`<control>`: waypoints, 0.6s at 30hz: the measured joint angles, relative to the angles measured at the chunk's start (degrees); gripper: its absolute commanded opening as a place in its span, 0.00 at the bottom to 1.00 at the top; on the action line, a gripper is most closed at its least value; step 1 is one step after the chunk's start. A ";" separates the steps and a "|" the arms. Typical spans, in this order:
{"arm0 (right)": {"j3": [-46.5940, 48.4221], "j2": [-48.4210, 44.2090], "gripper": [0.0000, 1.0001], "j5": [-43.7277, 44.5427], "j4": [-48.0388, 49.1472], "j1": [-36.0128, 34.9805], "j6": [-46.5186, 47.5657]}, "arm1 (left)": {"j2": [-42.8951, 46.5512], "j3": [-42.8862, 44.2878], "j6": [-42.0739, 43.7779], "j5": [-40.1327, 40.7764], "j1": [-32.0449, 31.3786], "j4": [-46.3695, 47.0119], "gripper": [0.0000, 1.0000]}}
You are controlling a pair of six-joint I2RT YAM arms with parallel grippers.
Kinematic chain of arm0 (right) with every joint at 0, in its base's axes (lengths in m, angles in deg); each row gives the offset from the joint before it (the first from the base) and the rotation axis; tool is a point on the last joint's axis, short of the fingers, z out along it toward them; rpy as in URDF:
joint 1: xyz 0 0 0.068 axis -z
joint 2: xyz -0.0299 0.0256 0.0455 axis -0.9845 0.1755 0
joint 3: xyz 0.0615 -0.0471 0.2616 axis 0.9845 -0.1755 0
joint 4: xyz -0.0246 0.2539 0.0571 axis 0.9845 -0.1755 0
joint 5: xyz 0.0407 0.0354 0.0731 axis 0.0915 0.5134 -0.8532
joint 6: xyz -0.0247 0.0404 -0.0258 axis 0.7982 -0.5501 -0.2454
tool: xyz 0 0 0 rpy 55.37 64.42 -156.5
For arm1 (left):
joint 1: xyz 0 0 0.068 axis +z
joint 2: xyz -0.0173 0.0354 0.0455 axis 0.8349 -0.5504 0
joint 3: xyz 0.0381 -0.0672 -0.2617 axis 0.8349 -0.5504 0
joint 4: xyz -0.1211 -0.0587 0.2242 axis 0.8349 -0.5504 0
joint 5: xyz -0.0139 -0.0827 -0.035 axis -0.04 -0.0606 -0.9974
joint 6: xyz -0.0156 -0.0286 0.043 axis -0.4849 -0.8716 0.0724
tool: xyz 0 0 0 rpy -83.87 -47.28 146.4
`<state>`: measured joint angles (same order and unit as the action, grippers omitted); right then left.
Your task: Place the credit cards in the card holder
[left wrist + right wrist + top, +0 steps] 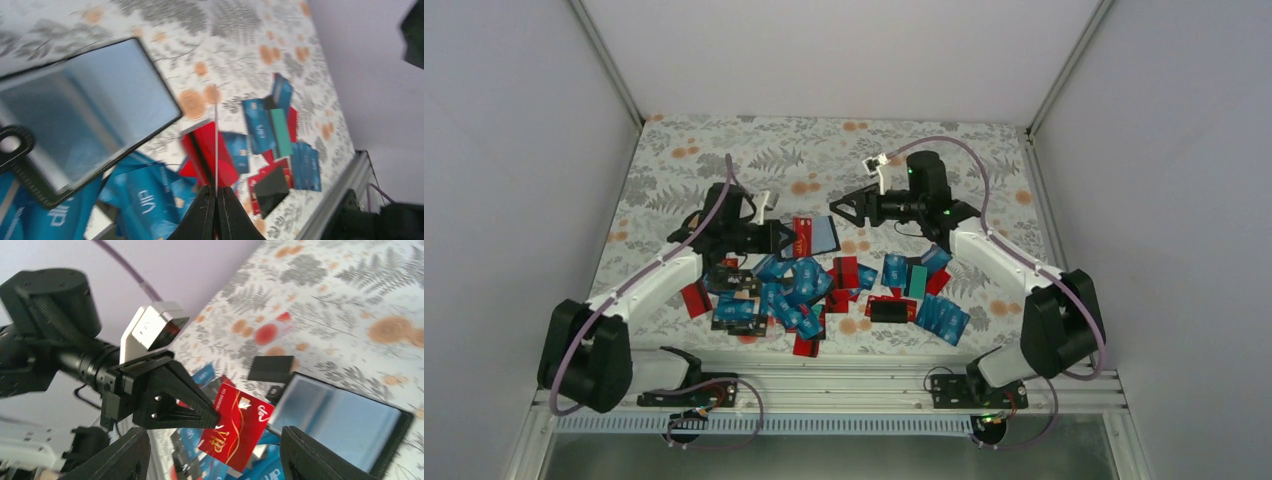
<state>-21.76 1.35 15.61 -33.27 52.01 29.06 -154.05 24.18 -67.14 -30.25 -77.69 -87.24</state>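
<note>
left claw (215, 418) clamped on red card (241, 429) (just beside card holder (345, 432)) | right claw (840, 208) spread wide, empty

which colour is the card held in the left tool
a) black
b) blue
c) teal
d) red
D: in the right wrist view the left tool is shut on the edge of a red card with gold print.

Fern-print table (824, 150), credit cards (804, 285) scattered mid-table — card holder (826, 236) lying open
</note>
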 measured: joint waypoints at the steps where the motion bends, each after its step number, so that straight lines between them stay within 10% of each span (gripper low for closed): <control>1: 0.31 0.76 0.65 1.49 -0.70 0.00 -0.28 | -1.14 -0.52 -1.11 1.05 0.44 0.22 0.02; 18: 8.81 26.29 0.34 9.25 -6.58 0.00 -6.23 | -13.86 -2.34 -12.48 5.64 3.98 9.22 0.02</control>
<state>-12.95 27.65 24.85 -39.85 52.01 22.83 -167.91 21.84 -79.62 -24.61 -73.71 -78.01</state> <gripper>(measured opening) 0.373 0.026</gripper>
